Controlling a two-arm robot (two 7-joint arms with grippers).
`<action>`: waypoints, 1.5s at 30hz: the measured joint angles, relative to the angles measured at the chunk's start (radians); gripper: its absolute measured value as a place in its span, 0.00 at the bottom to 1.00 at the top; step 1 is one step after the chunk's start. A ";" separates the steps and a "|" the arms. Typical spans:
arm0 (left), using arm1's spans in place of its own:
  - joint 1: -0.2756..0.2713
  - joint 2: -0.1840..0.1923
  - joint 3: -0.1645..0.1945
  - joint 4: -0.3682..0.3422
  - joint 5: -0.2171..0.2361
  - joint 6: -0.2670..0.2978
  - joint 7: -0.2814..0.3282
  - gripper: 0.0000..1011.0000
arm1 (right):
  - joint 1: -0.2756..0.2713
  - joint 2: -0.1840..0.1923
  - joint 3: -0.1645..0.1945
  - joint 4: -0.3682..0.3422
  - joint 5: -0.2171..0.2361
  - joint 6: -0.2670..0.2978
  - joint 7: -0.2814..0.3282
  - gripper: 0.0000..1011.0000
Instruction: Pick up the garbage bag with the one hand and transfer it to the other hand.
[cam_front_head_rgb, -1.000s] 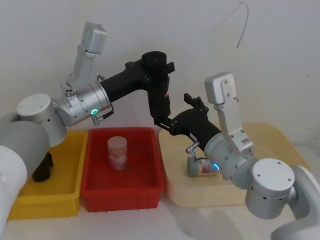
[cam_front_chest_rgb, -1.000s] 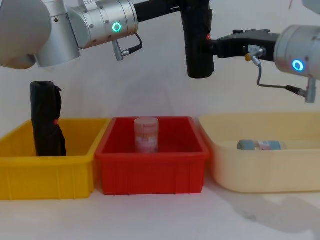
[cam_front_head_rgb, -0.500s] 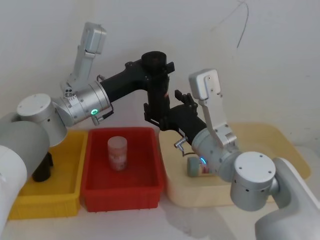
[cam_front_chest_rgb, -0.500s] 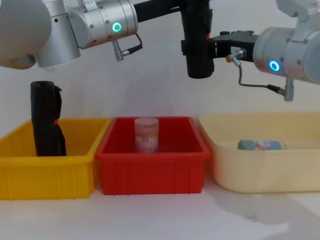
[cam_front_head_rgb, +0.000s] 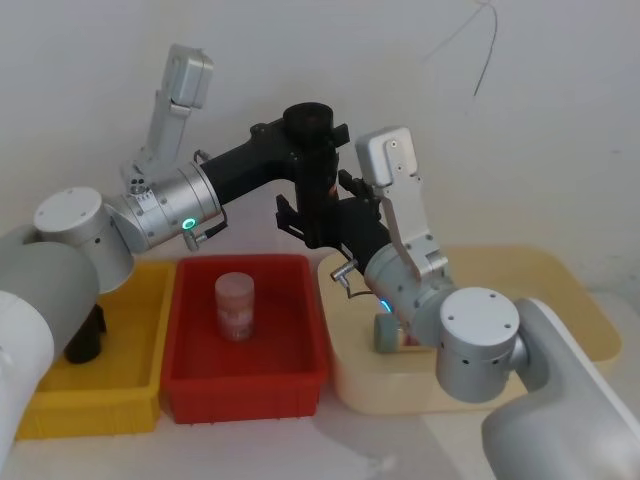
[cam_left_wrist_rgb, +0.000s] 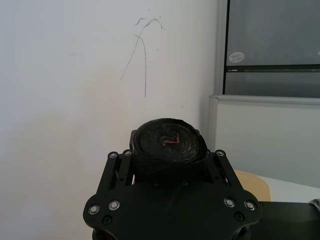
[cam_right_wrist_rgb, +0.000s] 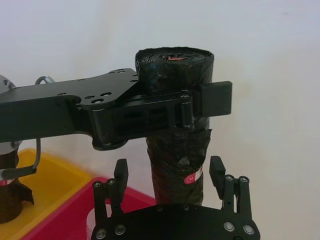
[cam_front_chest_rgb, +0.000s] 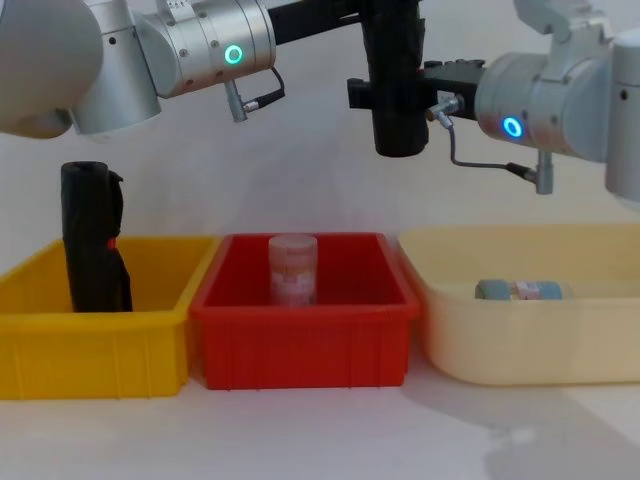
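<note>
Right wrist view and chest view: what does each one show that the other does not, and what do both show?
The right wrist view alone shows the right gripper with a finger on each side of the garbage bag's lower part, open and not yet closed on it. The chest view alone shows the cream bin with a small container lying in it, and the pink jar in the red bin. Both show the garbage bag held upright by the left gripper, the second black roll and the yellow bin.
</note>
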 joint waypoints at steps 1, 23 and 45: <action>0.000 0.000 0.000 0.000 0.000 0.000 0.000 0.53 | 0.009 -0.005 -0.001 0.015 -0.003 -0.002 -0.003 0.99; 0.000 0.000 0.000 0.000 0.000 0.000 0.000 0.53 | 0.063 -0.039 -0.009 0.105 -0.025 -0.015 -0.026 0.68; 0.000 0.000 0.000 0.000 0.000 0.000 0.000 0.53 | 0.073 -0.046 -0.011 0.121 -0.029 -0.017 -0.030 0.50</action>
